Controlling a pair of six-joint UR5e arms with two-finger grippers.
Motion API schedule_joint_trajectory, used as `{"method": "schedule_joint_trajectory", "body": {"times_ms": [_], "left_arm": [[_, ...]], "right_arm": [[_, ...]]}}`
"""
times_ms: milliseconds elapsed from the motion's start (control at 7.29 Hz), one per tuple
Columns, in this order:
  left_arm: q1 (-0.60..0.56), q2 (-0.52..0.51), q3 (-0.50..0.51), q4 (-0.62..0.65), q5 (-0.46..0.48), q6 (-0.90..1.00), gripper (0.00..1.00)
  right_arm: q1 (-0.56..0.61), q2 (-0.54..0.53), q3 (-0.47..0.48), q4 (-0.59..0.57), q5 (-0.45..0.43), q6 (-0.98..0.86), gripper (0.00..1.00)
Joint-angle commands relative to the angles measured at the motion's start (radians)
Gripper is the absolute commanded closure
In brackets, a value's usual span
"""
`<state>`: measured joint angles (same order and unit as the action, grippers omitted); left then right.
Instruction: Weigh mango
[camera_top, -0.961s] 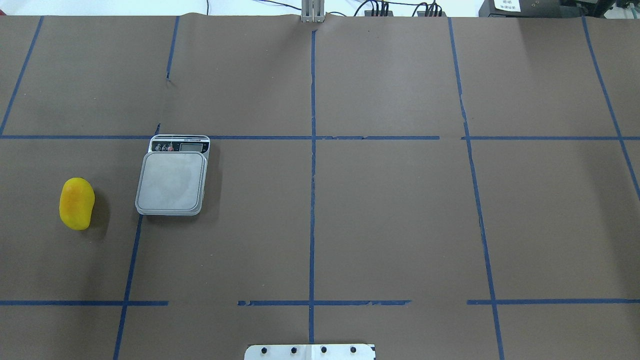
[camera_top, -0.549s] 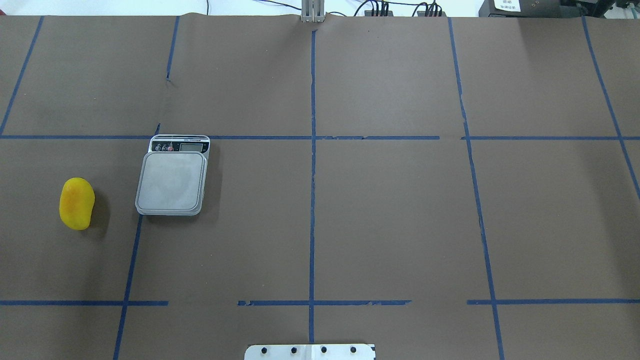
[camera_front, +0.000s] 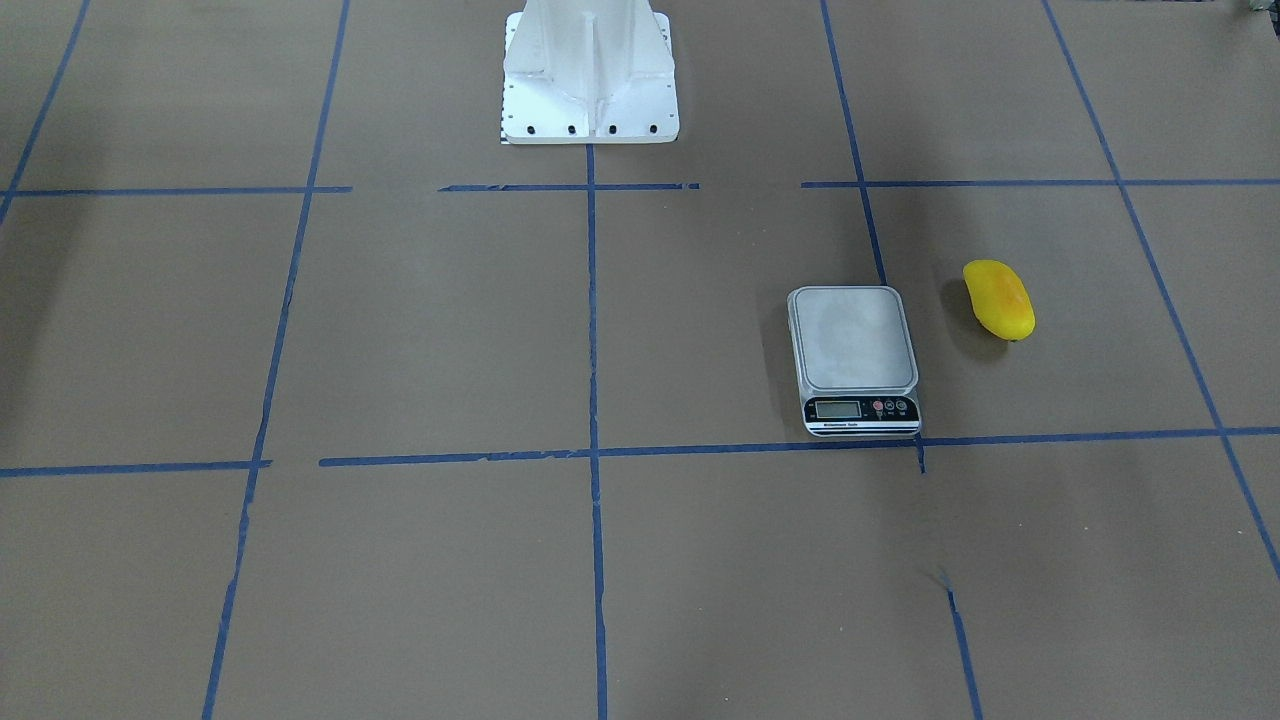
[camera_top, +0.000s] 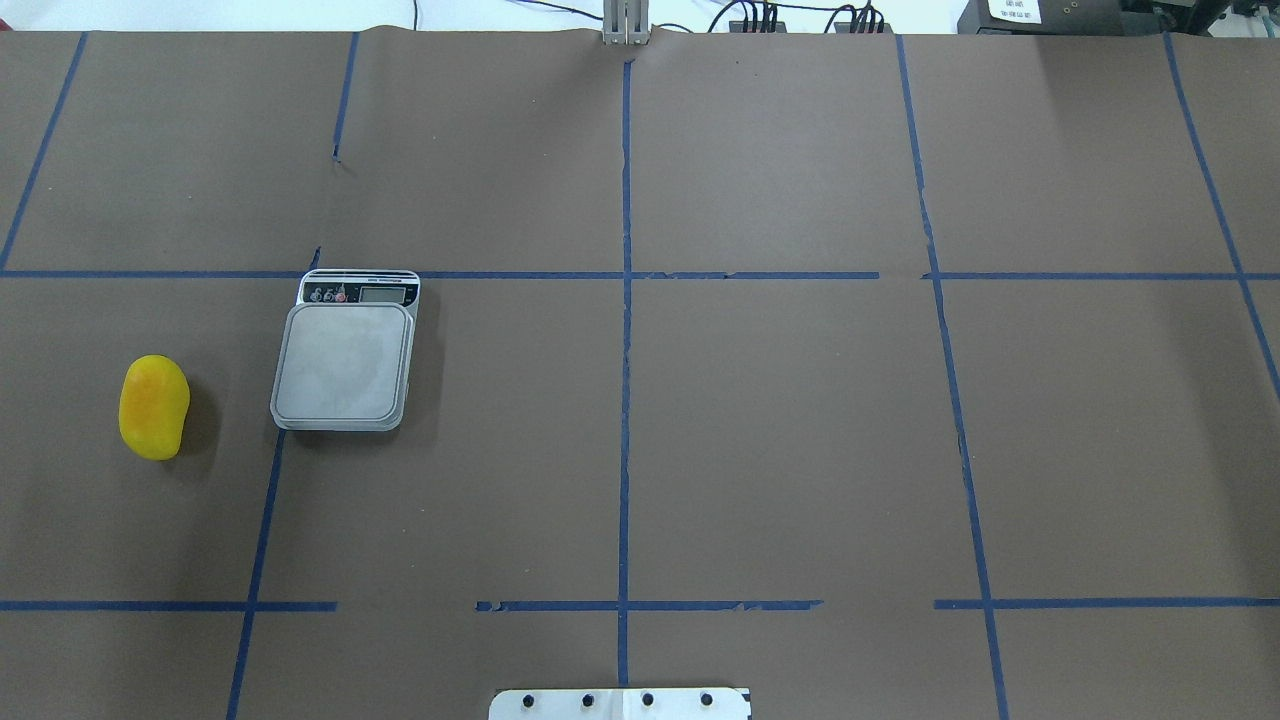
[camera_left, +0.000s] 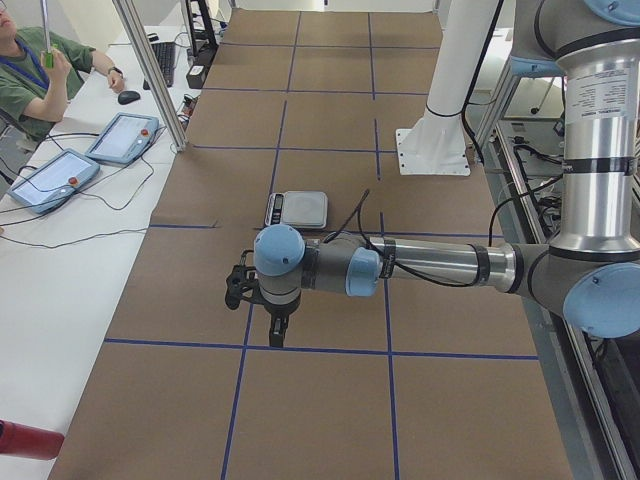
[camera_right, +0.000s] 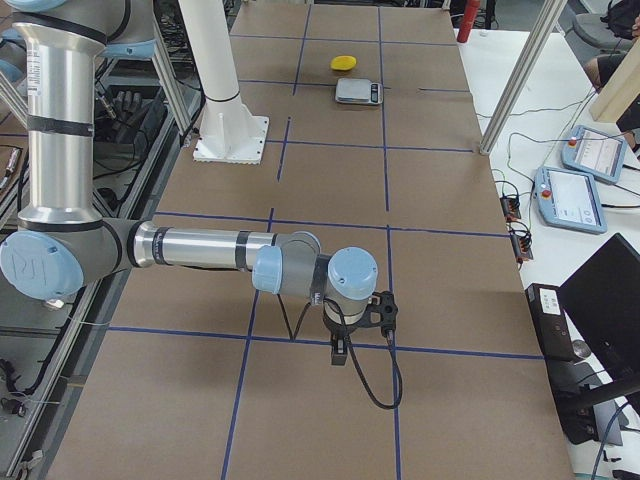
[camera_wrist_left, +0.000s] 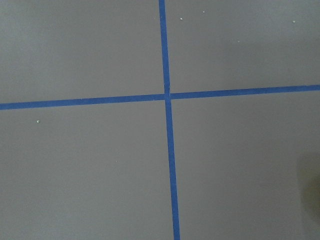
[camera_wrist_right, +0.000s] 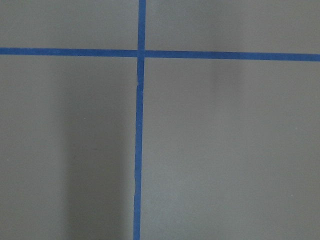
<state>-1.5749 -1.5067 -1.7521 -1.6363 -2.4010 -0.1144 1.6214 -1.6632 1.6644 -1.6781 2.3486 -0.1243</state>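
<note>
Left gripper (camera_left: 277, 328): seen only from the table-end camera, pointing down over a crossing of blue tape lines (camera_wrist_left: 167, 96). Whether its fingers are spread or pressed together cannot be told. Right gripper (camera_right: 339, 352): seen only from the opposite table end, pointing down above the brown paper-covered table (camera_top: 800, 450), well apart from the work. Its finger state cannot be told either. Neither arm appears in the overhead or front views.

Smooth, curved, bright yellow mango with an orange blush (camera_top: 153, 407): lying on its side on the paper at the robot's left, near the scale but not touching it. Grey square-platform kitchen scale with a black button panel (camera_top: 343, 362): the mango is not yet on it. The display end is turned away from the robot and the reading is too small to make out.

Assessment: weighing not begun; the step in hand is the approach to the fruit. The left arm appears the nearer. The next move calls for bringing it over the mango with fingers apart, closing across the narrow width, then setting it level at platform centre. The rounded, smooth skin may roll or slip.
</note>
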Motion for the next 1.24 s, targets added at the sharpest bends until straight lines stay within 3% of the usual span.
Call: {"method": "schedule_joint_trajectory", "body": {"times_ms": [0, 275, 824, 1098], "left_arm": [[0.132, -0.006, -0.085, -0.054, 0.003, -0.251, 0.0], [0.302, 0.003, -0.084, -0.268, 0.072, -0.554, 0.0], [0.592, 0.011, -0.055, -0.442, 0.284, -0.906, 0.0], [0.671, 0.01, -0.006, -0.516, 0.313, -0.993, 0.0]], "right_arm": [[0.0, 0.0, 0.0, 0.001, 0.0, 0.002, 0.0], [0.0, 0.0, 0.0, 0.0, 0.0, 0.0, 0.0], [0.0, 0.0, 0.0, 0.0, 0.0, 0.0, 0.0], [0.0, 0.0, 0.0, 0.0, 0.0, 0.0, 0.0]]}}
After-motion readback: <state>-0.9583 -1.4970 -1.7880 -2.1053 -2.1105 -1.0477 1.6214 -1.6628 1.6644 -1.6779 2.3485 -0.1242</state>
